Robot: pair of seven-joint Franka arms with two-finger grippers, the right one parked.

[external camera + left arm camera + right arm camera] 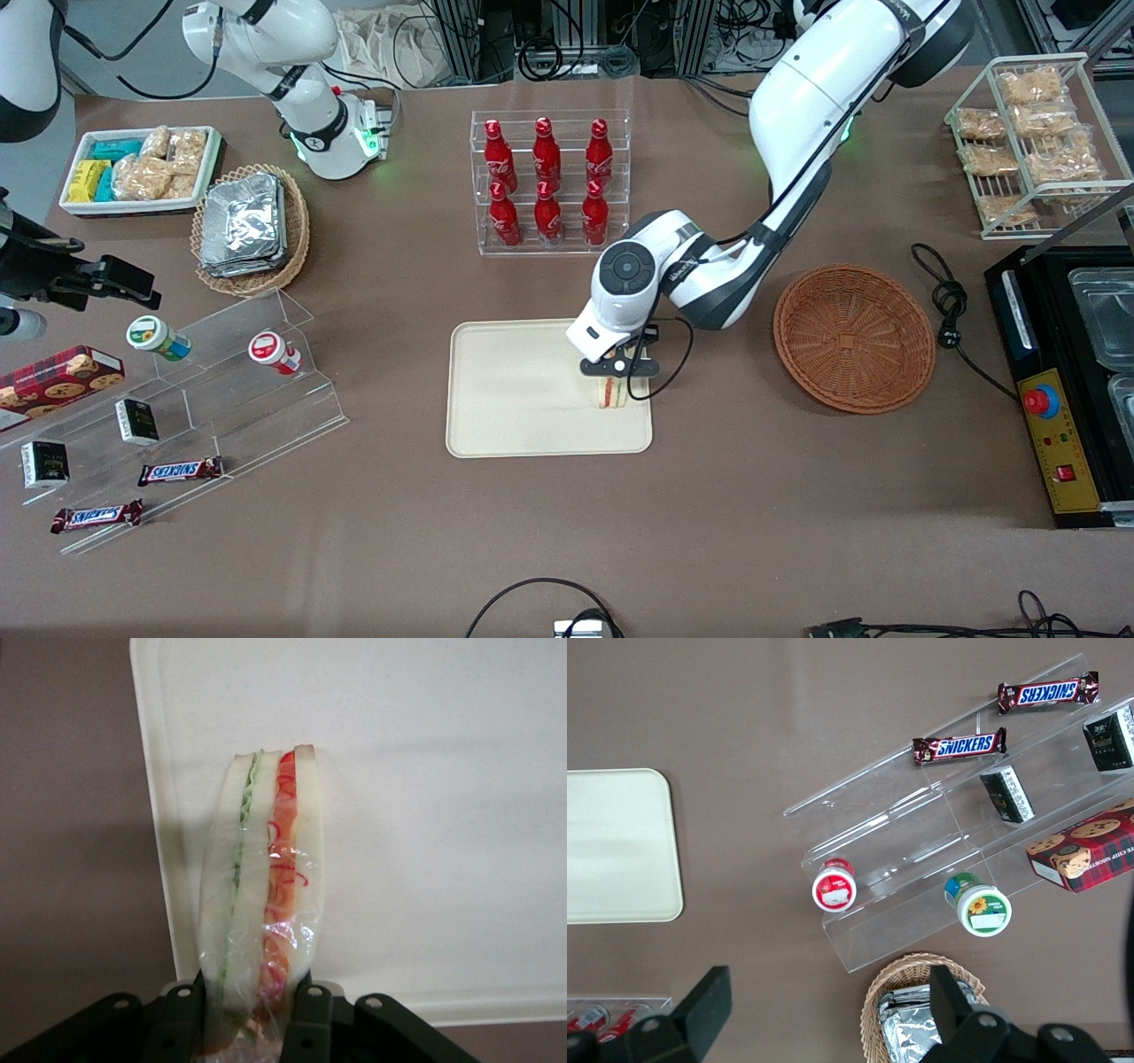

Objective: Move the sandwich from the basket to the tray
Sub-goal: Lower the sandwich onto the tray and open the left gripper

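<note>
With its two black fingers (310, 1014) pressed against either face of the sandwich (261, 895), the left arm's gripper (617, 370) holds the wedge on its edge, low over the tray (514, 390). Look at the wrist view: plastic wrap glints over the filling, green on one side, red and orange on the other, pale bread outside both. The sandwich (610, 392) sits at the tray's working-arm end, close to the rim, and whether its lower edge actually touches the tray surface I cannot tell. Most of the cream tray lies bare toward the parked arm's end.

Just beside the tray, toward the working arm's end of the worktop (567, 532), the reddish-brown basket (855, 338) sits with nothing in it. Farther from the front camera than the tray stands a clear rack of red bottles (549, 182), six in two rows. Toward the parked arm's end there is a clear stepped display (204, 390) carrying two round tubs, small dark boxes and two Snickers bars (180, 471), and farther back from the front camera a lighter wicker basket of foil packs (241, 221) next to a white bin of snack packets (142, 168).
</note>
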